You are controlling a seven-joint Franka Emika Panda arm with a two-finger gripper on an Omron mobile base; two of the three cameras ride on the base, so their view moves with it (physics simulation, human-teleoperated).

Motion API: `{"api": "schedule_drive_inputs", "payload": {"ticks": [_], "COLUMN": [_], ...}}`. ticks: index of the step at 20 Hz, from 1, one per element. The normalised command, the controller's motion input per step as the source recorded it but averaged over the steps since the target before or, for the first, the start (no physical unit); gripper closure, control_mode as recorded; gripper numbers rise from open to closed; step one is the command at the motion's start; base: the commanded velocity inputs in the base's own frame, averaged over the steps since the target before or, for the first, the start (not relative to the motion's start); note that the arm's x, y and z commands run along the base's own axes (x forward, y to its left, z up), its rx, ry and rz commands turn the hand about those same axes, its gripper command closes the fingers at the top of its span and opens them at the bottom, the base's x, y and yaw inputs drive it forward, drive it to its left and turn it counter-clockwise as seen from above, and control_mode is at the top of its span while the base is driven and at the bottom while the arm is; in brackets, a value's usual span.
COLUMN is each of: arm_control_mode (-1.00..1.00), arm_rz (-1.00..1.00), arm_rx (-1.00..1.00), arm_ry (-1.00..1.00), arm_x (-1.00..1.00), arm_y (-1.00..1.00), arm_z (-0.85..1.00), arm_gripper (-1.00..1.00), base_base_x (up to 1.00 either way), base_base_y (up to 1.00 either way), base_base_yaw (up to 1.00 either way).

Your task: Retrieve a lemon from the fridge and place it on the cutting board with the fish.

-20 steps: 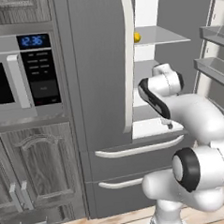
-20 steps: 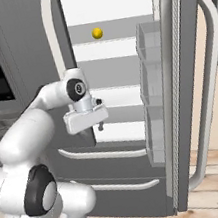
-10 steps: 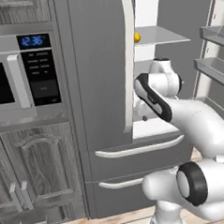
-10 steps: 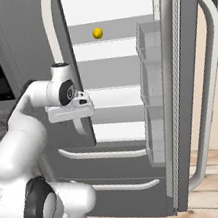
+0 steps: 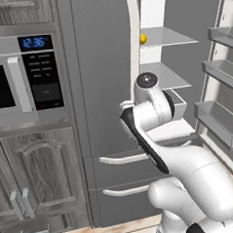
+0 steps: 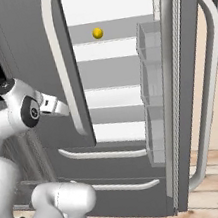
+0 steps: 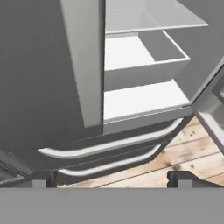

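**Fridge open, lemon on upper shelf, gripper spread wide**

Tall grey fridge [image 6: 129, 127] standing with right door [image 6: 187, 82] swung wide open and left door [image 5: 103, 75] shut; long curved white handle [image 6: 64, 73] running down the closed door's edge, another white handle [image 6: 212, 93] on the open door. White interior with clear shelves exposed, clear bins [image 6: 153, 88] lining the inside of the open door. Two lower drawers [image 6: 111, 169] below, each with a curved white handle. Left of the fridge, a microwave [image 5: 18, 80] with lit blue clock, set above dark wood-grain cabinets [image 5: 39, 186]. Light wooden floor [image 6: 215, 183] underneath.

White arm [image 5: 152, 116] raised in front of the closed left door, hand near the lower part of that door's handle, low relative to the fruit's shelf. Gripper [image 7: 113, 178] with finger tips set far apart, nothing between them; aimed toward the lower shelves and drawer handles in the hand view.

Lemon [image 6: 97, 33] sitting on an upper shelf inside the fridge, small and bright yellow, toward the left side of the compartment; in the left base view peeking out just beside the handle's edge, well above the gripper and untouched.
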Motion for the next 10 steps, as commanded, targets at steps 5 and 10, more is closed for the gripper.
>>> {"api": "schedule_drive_inputs", "payload": {"ticks": [5,10], "arm_control_mode": [-1.00,-1.00], "arm_rz": [-0.12,0.10], "arm_rx": [0.14,0.17], "arm_ry": [-0.09,0.00], "arm_x": [0.00,0.00], "arm_y": [-0.14,-0.28], "arm_z": [0.01,0.09], "arm_gripper": [-1.00,-1.00], "base_base_x": [0.00,0.00], "base_base_y": [0.00,0.00], "base_base_yaw": [0.00,0.00]}}
